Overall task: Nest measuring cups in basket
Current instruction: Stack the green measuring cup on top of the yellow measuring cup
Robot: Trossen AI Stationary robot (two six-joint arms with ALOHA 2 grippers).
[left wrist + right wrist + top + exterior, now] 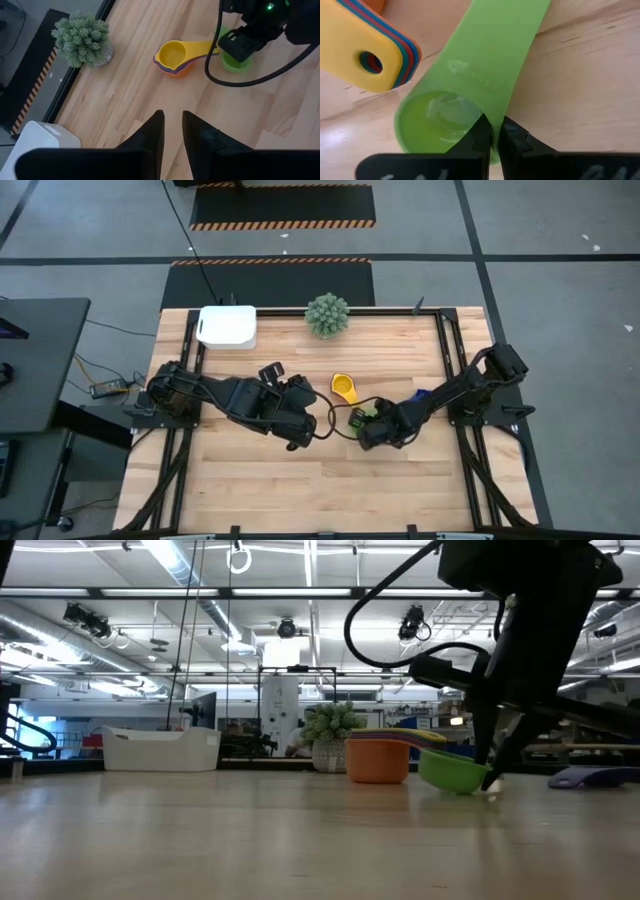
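A stack of nested measuring cups (pixel 345 388), yellow on top and orange at the bottom, stands near the table's middle. Its handles (pixel 365 50) show in the right wrist view. A green measuring cup (pixel 358 418) lies just nearside of it. My right gripper (pixel 362 428) is over the green cup and shut on it. My left gripper (pixel 172 125) hovers to the stack's left, open by a narrow gap, holding nothing. The white basket (pixel 227 327) sits at the far left of the table. My right gripper pinches the green cup's bowl wall (pixel 495 120) where the handle joins it. One finger (pixel 480 135) is inside the bowl and the other outside. The fingers come from above, pointing down. The cup (pixel 450 772) sits tilted, its bowl low at the tabletop.
A green spiky plant (pixel 327 315) in a pot stands at the far edge, right of the basket. A blue-purple flat thing (pixel 590 777) lies on the table near the right arm. Bare wood spreads across the table's near half.
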